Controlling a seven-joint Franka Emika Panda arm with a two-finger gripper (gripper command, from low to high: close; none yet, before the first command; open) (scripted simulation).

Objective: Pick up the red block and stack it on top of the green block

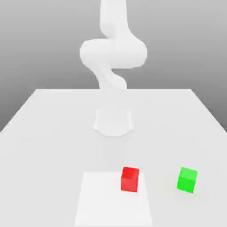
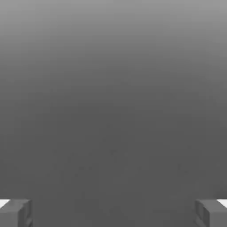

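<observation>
I see the red block (image 1: pixel 130 179), a matte plain cube, on the white table (image 1: pixel 44 133), near the exterior view's right edge of a paler square patch (image 1: pixel 102 199). Green block (image 1: pixel 186 179), same shape, sits apart to the exterior view's right. Jaws (image 2: pixel 113 213) spread wide, nothing between them; grey finger pads (image 2: pixel 17 213) against flat grey.

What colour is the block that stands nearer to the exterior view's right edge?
Bright green: the green block, seen best in the exterior view.
</observation>
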